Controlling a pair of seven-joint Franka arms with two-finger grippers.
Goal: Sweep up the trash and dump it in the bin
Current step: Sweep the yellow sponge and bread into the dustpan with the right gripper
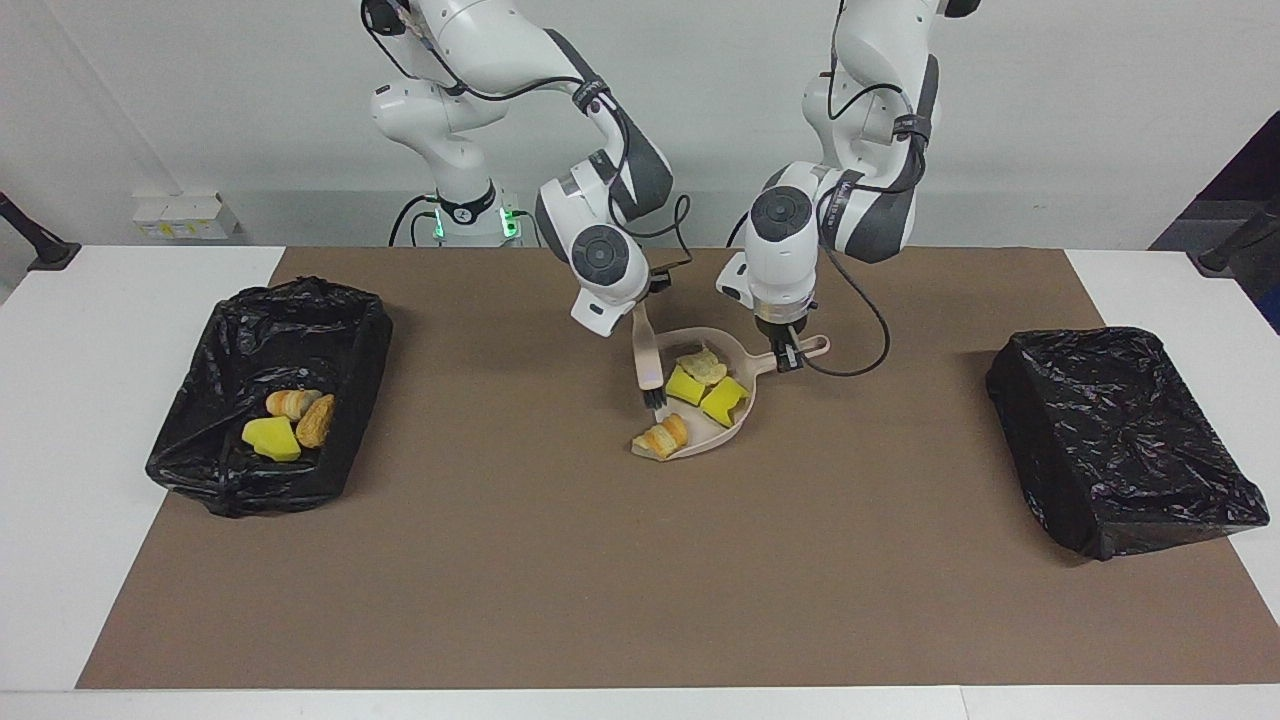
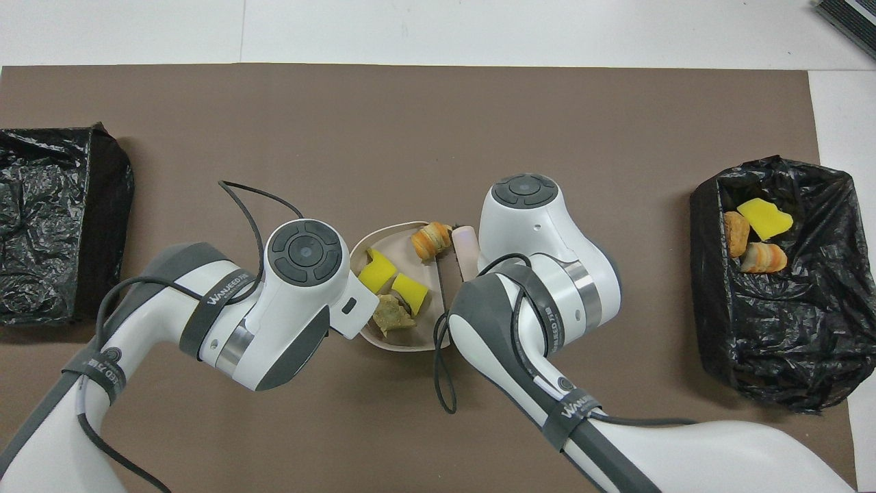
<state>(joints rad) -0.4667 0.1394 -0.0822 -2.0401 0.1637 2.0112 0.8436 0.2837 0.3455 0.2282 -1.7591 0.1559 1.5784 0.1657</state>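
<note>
A beige dustpan (image 1: 745, 378) lies mid-table with my left gripper (image 1: 789, 354) shut on its handle. In it are pieces of trash: two yellow sponge bits (image 1: 685, 386) (image 2: 376, 271), a pale crumbly chunk (image 1: 704, 366) (image 2: 390, 317), and a bread-like piece (image 1: 662, 437) (image 2: 431, 240) at the pan's open lip. My right gripper (image 1: 640, 312) is shut on a brush (image 1: 650, 375), whose dark bristles touch the pan's open edge beside the sponge bits. The black-lined bin (image 1: 300, 296) (image 2: 787, 329) at the right arm's end holds more trash (image 1: 288, 420). In the overhead view both wrists hide the grippers.
A second container (image 1: 1120, 440) (image 2: 61, 226) wrapped in black plastic sits at the left arm's end of the table. A brown mat (image 1: 600, 580) covers the table between the two containers.
</note>
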